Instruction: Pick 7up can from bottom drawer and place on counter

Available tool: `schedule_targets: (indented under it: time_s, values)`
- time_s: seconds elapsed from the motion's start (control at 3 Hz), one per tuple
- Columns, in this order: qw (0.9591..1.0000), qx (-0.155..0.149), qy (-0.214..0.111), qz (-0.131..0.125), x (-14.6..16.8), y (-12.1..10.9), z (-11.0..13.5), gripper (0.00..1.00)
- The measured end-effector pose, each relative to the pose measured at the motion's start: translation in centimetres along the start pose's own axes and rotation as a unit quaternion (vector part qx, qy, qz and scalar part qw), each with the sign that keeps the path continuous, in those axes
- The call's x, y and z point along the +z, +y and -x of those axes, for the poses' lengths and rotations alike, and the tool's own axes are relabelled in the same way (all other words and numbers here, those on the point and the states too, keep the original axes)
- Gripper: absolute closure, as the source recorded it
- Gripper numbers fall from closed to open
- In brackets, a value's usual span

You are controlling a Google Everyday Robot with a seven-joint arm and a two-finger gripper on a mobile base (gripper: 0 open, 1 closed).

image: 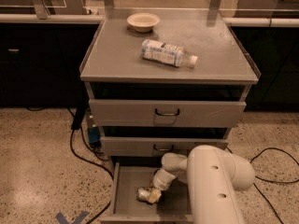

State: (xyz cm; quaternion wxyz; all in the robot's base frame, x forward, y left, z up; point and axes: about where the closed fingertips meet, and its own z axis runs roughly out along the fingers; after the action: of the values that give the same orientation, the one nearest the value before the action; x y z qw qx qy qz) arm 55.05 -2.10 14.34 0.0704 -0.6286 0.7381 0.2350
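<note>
A grey metal cabinet with three drawers stands on a speckled floor, its flat counter (117, 55) on top. A thick white robot arm (215, 185) rises at lower right and bends down into the open bottom drawer (128, 181). On the counter, a clear plastic bottle (166, 53) lies on its side near the middle, with a small pale bowl (143, 21) behind it. The 7up can (142, 194) rests on the bottom drawer's floor. The gripper (154, 196) is right against the can's right side; whether it grips the can cannot be told.
</note>
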Motion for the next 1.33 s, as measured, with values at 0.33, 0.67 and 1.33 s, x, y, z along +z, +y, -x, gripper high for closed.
schedule_targets:
  time_s: [0.33, 0.67, 1.33]
  values:
    - [0.9998, -0.016, 0.001, -0.009, -3.9, 1.0, 1.1, 1.0]
    - [0.9986, -0.041, 0.004, -0.032, -11.1, 4.5, 2.6, 1.0]
    - [0.9986, -0.042, 0.009, -0.031, -11.9, 4.7, 3.0, 1.0]
